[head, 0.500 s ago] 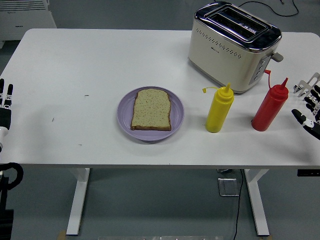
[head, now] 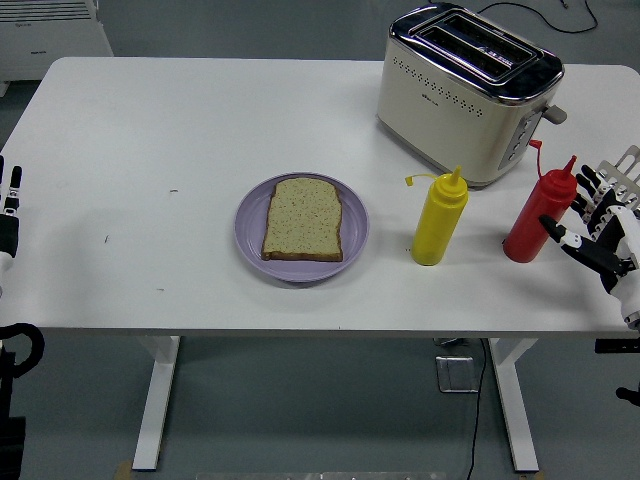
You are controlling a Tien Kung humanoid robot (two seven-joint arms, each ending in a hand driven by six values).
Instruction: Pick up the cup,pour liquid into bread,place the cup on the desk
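the right hand (head: 598, 225), fingers spread and holding nothing, sits just beside the red plastic squeeze bottle (head: 538, 215) standing upright on the white table (head: 180, 130). the slice of brown bread (head: 303, 219) lies on the round purple plate (head: 250, 225). the left hand (head: 8, 215) hovers at the table's left edge.

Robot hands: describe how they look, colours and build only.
The right hand has black fingers with white segments near the tips, silver metal parts at the knuckles, and a white casing at the wrist. The left hand at the table's left edge shows the same black fingers with white patches.
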